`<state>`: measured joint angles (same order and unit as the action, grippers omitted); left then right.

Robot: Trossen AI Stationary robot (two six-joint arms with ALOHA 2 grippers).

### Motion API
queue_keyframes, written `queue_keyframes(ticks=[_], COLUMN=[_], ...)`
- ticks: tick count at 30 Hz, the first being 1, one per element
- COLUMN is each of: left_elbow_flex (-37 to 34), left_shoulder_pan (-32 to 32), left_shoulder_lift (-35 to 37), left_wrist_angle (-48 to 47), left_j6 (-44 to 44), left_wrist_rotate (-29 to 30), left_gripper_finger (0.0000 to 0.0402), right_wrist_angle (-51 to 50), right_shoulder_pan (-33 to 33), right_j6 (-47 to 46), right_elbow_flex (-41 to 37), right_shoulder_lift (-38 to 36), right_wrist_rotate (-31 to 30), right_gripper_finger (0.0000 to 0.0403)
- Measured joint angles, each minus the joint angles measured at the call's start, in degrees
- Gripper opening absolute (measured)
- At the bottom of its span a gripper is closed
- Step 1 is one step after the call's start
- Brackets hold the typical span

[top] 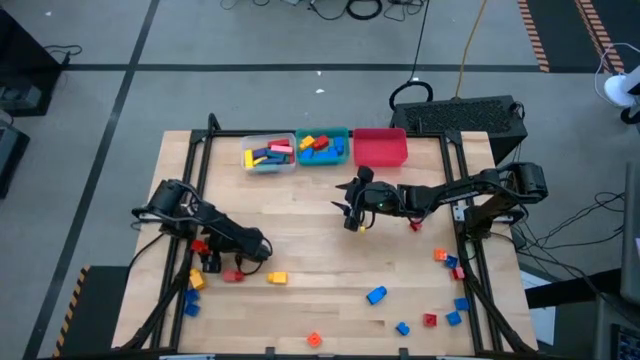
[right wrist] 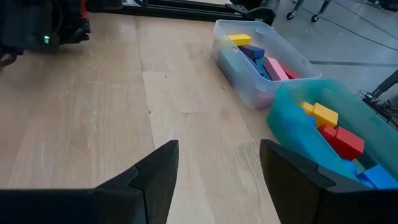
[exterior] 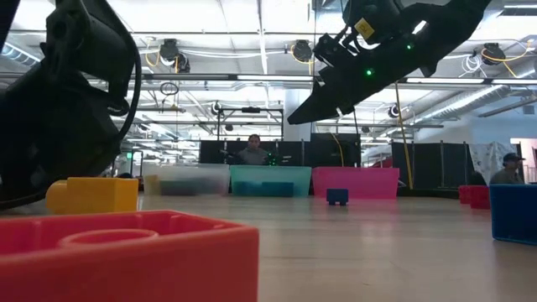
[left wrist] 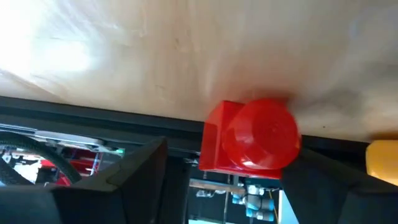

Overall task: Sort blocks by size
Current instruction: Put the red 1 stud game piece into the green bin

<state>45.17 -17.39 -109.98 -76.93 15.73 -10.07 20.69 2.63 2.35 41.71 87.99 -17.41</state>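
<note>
Red plastic, a small studded toy brick [left wrist: 249,140] lies on the pale wooden table [top: 300,230] by its left rail, straight ahead of the left gripper [top: 262,247], whose fingers stand wide and empty. The brick looks squat, with no clear long axis. A small yellow plastic brick [top: 277,278] sits just beside the red one. The right gripper [right wrist: 217,165], spread and empty, hovers well away, nearer the clear, teal and red bins [top: 327,147]. Nothing seems to block the left arm's reach.
</note>
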Motion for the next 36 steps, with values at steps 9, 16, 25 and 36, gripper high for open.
queue_keyframes(ticks=[9, 16, 25, 36], left_elbow_flex=[0.0, 0.1, 5.4, 15.3], left_shoulder_pan=[0.2, 1.6, 5.2, 14.4], left_shoulder_lift=[-0.1, 2.0, 9.6, 13.1], left_wrist_angle=[0.8, 1.3, 2.1, 11.4], left_j6=[1.6, 3.9, 5.2, -0.2], left_wrist_rotate=[0.0, 0.9, 4.5, 14.6], left_gripper_finger=[0.0148, 0.0140, 0.0140, 0.0140], right_wrist_angle=[0.0, 0.0, 0.1, 0.0], right_shoulder_pan=[0.0, 0.0, 0.0, 0.0], right_j6=[0.0, -0.2, -0.2, -0.2], right_elbow_flex=[0.0, 0.0, 0.0, 0.0], right_shoulder_lift=[0.0, 0.0, 0.0, 0.0], right_wrist_rotate=[0.0, 0.0, 0.0, 0.0], right_gripper_finger=[0.0210, 0.0210, 0.0210, 0.0210])
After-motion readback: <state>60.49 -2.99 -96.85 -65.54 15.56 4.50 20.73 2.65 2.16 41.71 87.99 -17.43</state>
